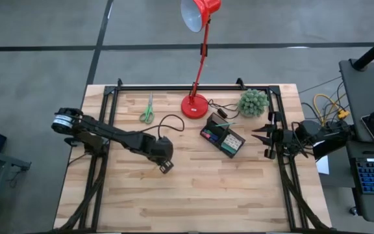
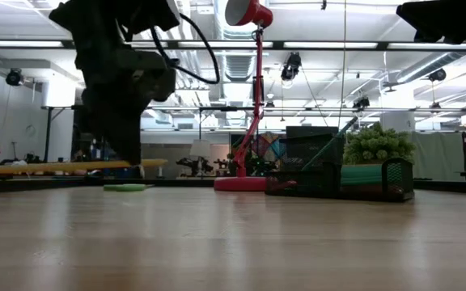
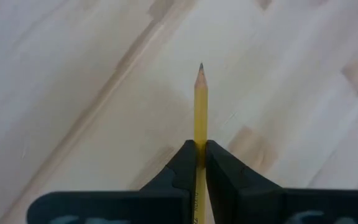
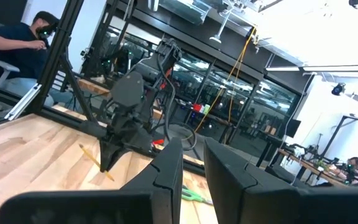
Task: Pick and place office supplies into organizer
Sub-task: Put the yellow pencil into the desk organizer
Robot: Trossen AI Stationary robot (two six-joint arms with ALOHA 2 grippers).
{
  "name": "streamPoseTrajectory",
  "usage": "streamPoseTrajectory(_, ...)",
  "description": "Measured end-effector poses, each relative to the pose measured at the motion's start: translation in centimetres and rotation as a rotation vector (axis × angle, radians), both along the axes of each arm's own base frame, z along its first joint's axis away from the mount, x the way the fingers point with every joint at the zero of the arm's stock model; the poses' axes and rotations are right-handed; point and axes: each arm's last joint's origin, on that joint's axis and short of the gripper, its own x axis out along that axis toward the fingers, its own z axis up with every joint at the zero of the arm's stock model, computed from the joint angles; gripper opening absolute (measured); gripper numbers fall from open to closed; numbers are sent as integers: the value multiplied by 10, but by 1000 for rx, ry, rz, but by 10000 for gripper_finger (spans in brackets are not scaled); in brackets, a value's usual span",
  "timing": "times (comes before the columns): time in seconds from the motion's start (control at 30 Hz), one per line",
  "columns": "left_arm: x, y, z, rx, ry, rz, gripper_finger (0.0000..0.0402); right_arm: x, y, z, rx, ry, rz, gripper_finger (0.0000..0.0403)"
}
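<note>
The organizer (image 1: 223, 136) is seen at about 1 o'clock from the table's centre and already holds several supplies. The yellow pencil (image 3: 201, 115) is clamped in the left gripper (image 1: 165, 166) near the table's middle, not yet delivered. The scissors (image 1: 147, 110) lie unpicked at 11 o'clock. The right gripper (image 1: 261, 142), parked at 3 o'clock, is narrowly parted and holds nothing.

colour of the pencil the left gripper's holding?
Yellow, with a dark sharpened tip. The pencil shows best in the left wrist view, clamped in the left gripper.
</note>
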Motion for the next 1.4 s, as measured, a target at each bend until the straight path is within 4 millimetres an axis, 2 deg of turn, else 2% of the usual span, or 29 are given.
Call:
streamPoseTrajectory(0.13, 8, -1, 6, 20, -101, -66, 4, 0, 0, 0, 0, 0, 0, 56)
streamPoseTrajectory(0.37, 36, -7, 29, 94, -486, -285, 4, 0, 0, 0, 0, 0, 0, 56)
streamPoseTrajectory(0.57, 48, -10, 49, 186, -744, -446, 4, 0, 0, 0, 0, 0, 0, 56)
streamPoseTrajectory(0.8, 53, -7, 58, 316, -854, -530, 4, 0, 0, 0, 0, 0, 0, 56)
streamPoseTrajectory(1.07, 57, -7, 73, 556, -1018, -656, 4, 0, 0, 0, 0, 0, 0, 56)
streamPoseTrajectory(1.23, 57, -5, 76, 675, -1032, -712, 4, 0, 0, 0, 0, 0, 0, 56)
streamPoseTrajectory(1.4, 59, 1, 78, 726, -1041, -686, 4, 0, 0, 0, 0, 0, 0, 56)
